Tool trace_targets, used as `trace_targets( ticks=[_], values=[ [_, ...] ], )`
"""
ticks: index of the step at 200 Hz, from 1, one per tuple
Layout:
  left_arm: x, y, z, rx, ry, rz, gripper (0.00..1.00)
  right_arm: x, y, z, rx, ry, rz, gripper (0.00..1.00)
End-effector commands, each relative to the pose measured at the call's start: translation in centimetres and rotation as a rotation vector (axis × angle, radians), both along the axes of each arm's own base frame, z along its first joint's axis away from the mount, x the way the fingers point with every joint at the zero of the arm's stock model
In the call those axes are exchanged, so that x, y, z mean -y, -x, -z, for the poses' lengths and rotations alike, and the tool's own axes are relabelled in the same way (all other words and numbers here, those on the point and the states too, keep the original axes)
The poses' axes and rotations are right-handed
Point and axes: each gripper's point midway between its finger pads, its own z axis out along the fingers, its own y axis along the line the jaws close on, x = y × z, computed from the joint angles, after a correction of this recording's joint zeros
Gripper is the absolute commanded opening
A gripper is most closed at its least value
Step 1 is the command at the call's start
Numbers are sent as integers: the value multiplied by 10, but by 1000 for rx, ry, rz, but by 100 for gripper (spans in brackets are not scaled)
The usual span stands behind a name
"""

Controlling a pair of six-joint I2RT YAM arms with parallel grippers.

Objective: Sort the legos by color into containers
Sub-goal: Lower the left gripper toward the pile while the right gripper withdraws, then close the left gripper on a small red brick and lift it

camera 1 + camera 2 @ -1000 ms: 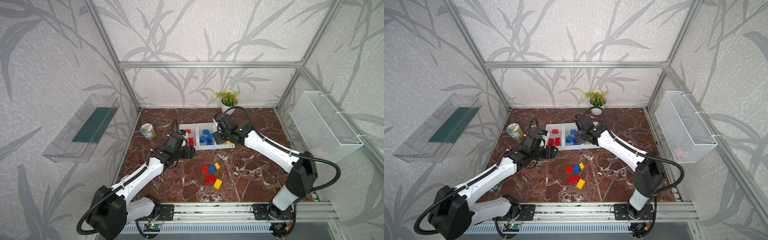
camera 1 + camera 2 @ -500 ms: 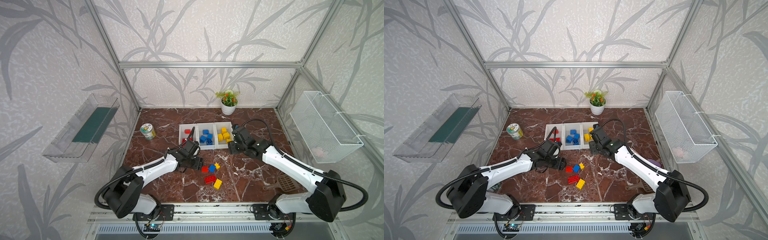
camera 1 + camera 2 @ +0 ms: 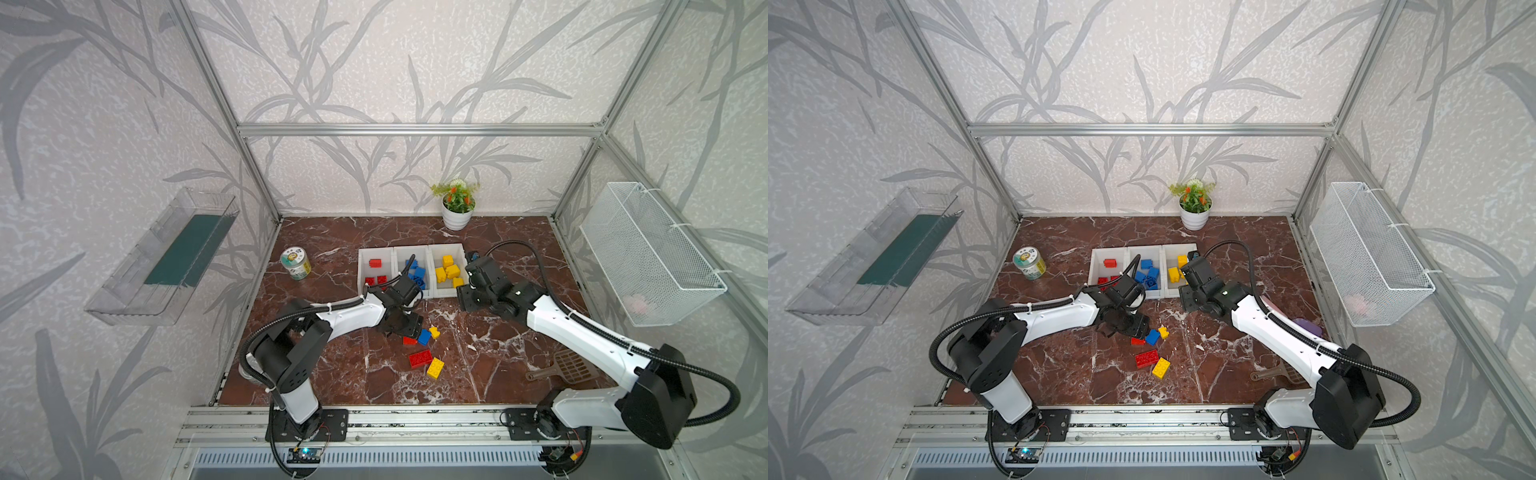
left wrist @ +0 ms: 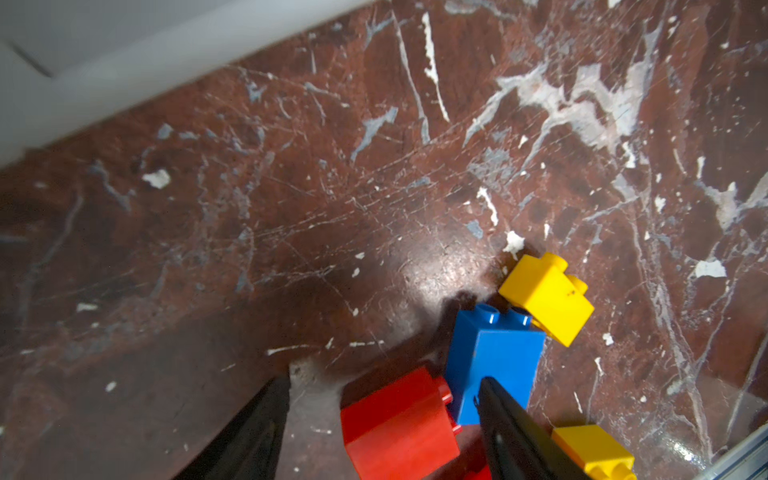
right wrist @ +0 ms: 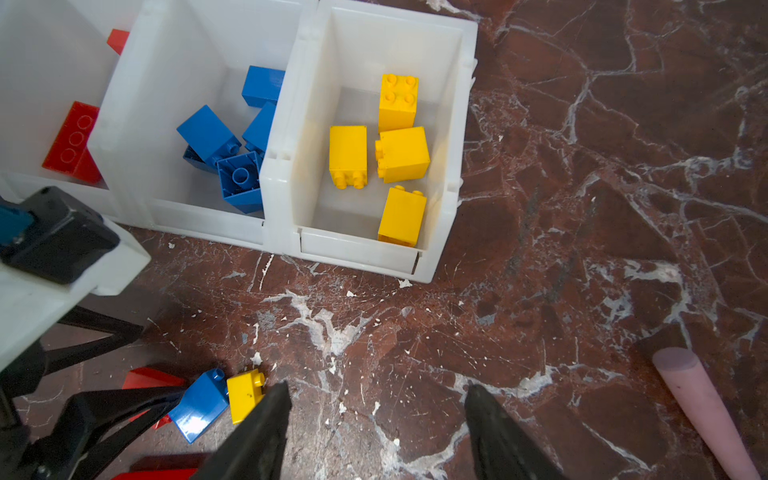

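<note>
The joined row of three white plastic bins [image 3: 444, 293] sits mid-tabletop [image 3: 332, 232], with red, blue and yellow studded plastic bricks [image 3: 451, 271] inside. Before it lie five loose bricks [image 3: 424, 336]. Left of it is a round labelled jar [image 3: 295, 263]. Behind it to the right is a white-potted plant [image 3: 456, 216]. Well before it to the right is what seems a brown slotted scoop [image 3: 571, 368].

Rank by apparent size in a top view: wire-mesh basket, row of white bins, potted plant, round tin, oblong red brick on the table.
1. wire-mesh basket
2. row of white bins
3. potted plant
4. round tin
5. oblong red brick
The wall-hung basket is likely nearer the camera.
</note>
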Motion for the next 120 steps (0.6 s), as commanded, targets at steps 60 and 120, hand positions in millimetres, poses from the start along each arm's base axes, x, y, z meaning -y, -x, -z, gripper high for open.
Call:
trace_targets(
  ticks=[60,120],
  values=[
    [-18,14,10,-22,-181,16,71,12,8,3,4,-17,50,68],
    [-30,18,6,-2,-202,2,69,12,9,5,-4,-20,54,68]
  ],
)
